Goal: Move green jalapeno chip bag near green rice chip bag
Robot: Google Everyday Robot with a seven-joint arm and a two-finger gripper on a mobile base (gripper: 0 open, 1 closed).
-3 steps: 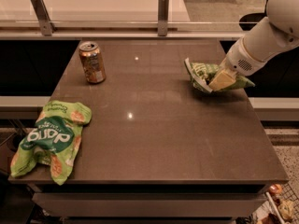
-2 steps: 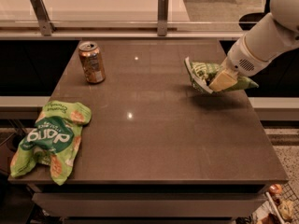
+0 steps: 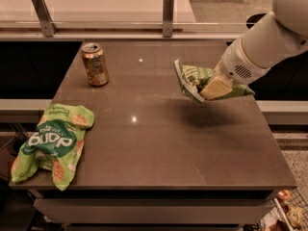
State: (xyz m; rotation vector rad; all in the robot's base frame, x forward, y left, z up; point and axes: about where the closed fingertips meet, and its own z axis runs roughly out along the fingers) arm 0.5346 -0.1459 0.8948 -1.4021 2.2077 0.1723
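While gripper (image 3: 212, 88) pinches crumpled green jalapeno chip bag (image 3: 190, 76), midair right

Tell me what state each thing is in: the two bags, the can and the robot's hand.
small green bag: gripped, tilted, lifted above the table.
gripper: shut on the small green bag, over the table's right side.
big green bag: lying crumpled at the front left corner, overhanging the edge.
can: standing upright, back left.

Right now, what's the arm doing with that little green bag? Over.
Gripper shut on green jalapeno chip bag, lifted over right side of table. Green rice chip bag at front-left corner. Soda can back left, off the direct path.
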